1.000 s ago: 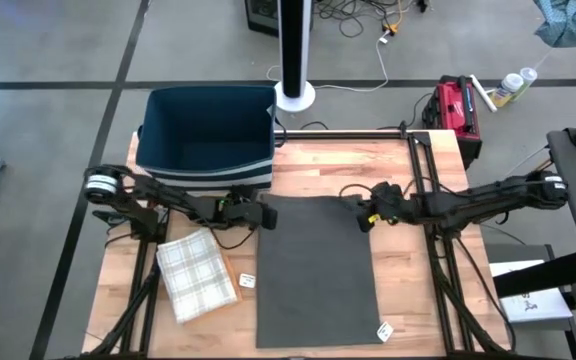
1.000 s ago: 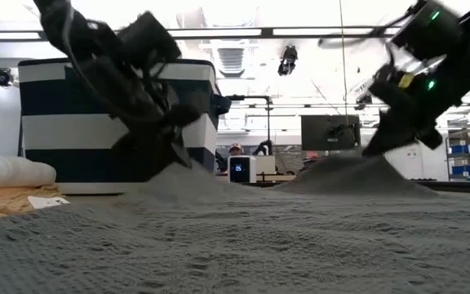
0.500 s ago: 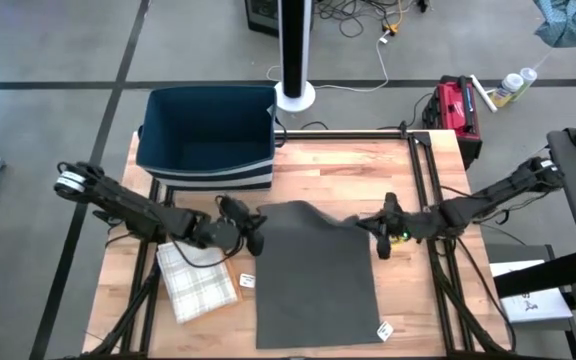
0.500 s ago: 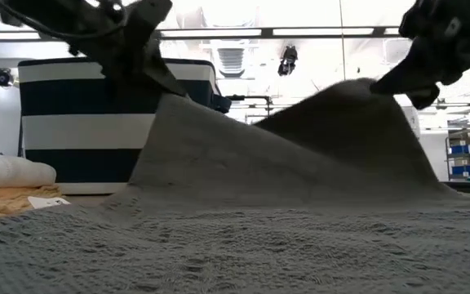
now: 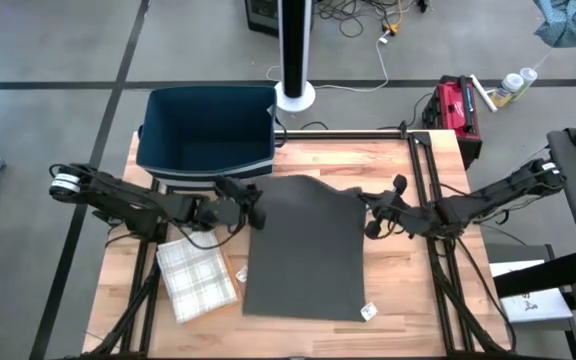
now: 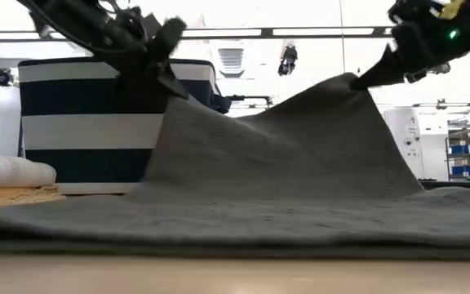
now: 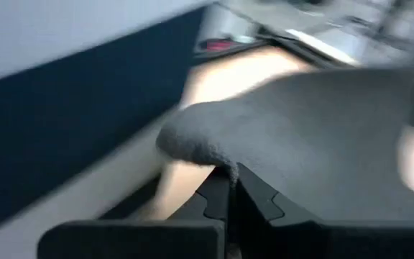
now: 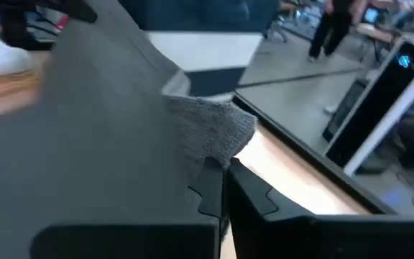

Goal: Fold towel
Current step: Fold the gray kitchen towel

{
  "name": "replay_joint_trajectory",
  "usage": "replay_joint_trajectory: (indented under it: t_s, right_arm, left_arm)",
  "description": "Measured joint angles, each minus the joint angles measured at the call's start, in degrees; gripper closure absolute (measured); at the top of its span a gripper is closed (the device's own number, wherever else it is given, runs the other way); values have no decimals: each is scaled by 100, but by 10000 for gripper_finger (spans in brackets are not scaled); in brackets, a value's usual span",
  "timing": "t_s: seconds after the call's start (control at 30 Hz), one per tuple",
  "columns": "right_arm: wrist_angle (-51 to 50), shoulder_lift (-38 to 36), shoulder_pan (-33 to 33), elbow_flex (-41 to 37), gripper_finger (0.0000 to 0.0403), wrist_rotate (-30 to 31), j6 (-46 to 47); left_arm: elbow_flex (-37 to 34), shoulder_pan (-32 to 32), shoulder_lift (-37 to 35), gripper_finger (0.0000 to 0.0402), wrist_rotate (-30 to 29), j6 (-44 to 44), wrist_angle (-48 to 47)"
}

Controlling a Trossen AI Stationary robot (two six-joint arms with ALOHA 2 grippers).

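Navy bin (image 5: 206,135) seemingly empty; both arms' fingers pinching grey towel (image 5: 303,250) corners.

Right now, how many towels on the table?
3: grey towel mid-table, far corners lifted by both grippers; folded plaid towel atop a folded orange-tan one on the table's left. None visible in the bin.

We see a dark grey towel (image 5: 303,250) spread lengthwise down the middle of the table (image 5: 408,290), its weave coarse and looped. The near part lies flat, reaching close to the table's front edge, with a small white tag at its front right corner. The far edge is lifted off the table: both far corners are raised and pinched, so the cloth rises in a slope and sags a little between them. The raised edge seems to hang well short of the table's back edge.
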Motion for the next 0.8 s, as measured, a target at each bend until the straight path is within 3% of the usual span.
replay_joint_trajectory:
  t_s: [0.1, 0.27, 0.43, 0.6, 0.8]
  right_arm:
    - [-22, 4, 256, 253, 401, -251, -434]
    - [-6, 64, 976, 485, 401, -743, -462]
    - [4, 240, 1767, 507, 401, -776, -99]
    - [-9, 621, 2461, 507, 401, -816, 361]
    - [20, 1276, 2901, 515, 401, -818, 1030]
  left_arm:
    - [0, -377, -86, 401, 297, 481, 64]
    - [0, -1278, -60, 401, 293, 1010, 62]
    - [0, -1869, -49, 401, -133, 1137, 49]
    - [0, -2161, -49, 401, -98, 1324, -108]
    - [0, -2205, 70, 401, 470, 1306, -156]
